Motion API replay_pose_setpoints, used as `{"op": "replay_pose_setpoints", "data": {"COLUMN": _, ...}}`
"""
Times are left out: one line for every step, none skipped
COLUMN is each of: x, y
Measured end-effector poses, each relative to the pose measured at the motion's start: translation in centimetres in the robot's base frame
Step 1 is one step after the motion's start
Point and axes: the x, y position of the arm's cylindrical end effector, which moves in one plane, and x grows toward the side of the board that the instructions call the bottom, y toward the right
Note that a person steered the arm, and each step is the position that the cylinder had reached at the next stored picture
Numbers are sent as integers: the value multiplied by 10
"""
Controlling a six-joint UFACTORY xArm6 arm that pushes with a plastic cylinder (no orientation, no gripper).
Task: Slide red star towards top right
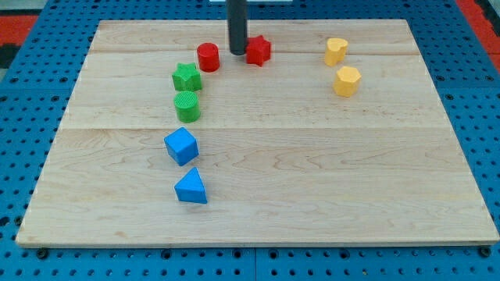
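Wooden worktop [312, 179] filled view, on blue pegboard [31, 47]; dark rod came down from far edge, my tip [237, 52] touching left side of red star [258, 50], far centre; no hand on this arm, only rod; red cylinder [208, 56] just left of tip; green star [186, 76], green cylinder [187, 106], blue cube [181, 146], blue triangular block [191, 187] ran nearward at left; two yellow blocks [336, 51] [347, 80] far right.
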Motion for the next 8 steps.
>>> {"op": "replay_pose_setpoints", "data": {"x": 15, "y": 5}}
{"op": "replay_pose_setpoints", "data": {"x": 27, "y": 5}}
{"op": "replay_pose_setpoints", "data": {"x": 20, "y": 26}}
{"op": "replay_pose_setpoints", "data": {"x": -15, "y": 57}}
{"op": "replay_pose_setpoints", "data": {"x": -28, "y": 54}}
{"op": "replay_pose_setpoints", "data": {"x": -28, "y": 41}}
{"op": "replay_pose_setpoints", "data": {"x": -32, "y": 57}}
{"op": "replay_pose_setpoints", "data": {"x": -45, "y": 75}}
